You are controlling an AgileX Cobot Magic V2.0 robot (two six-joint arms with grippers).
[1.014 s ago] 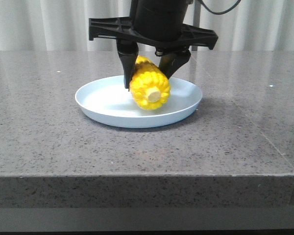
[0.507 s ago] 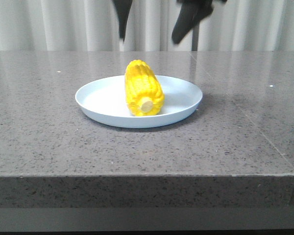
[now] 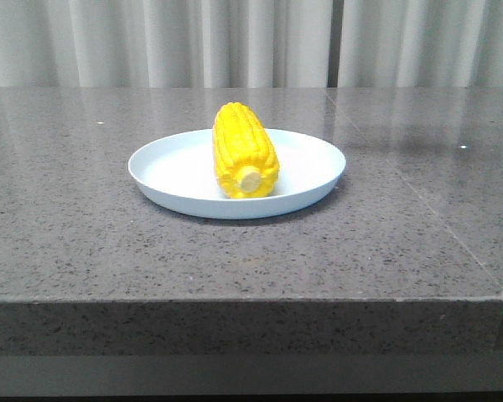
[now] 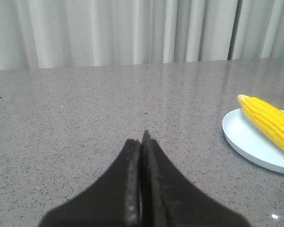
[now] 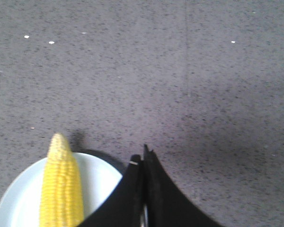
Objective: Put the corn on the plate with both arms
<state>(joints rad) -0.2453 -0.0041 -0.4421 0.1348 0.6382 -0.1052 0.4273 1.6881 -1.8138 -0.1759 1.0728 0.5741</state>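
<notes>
Gone from the front view's top edge, both tools (image 4: 142, 142) (image 5: 143, 158) are sitting closed and empty; corn (image 3: 244, 151) is lying mid-frame on the plate (image 3: 172, 167).

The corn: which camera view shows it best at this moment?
The front view. The corn shows whole there, lying on the plate, cream stub toward the camera. The left wrist view catches it at the frame's edge, cut off. The right wrist view shows its tapered tip from above, with the lower part cropped.

Bright even light, soft shadows, faint table (image 3: 402, 193) glare; wrist views soft.
</notes>
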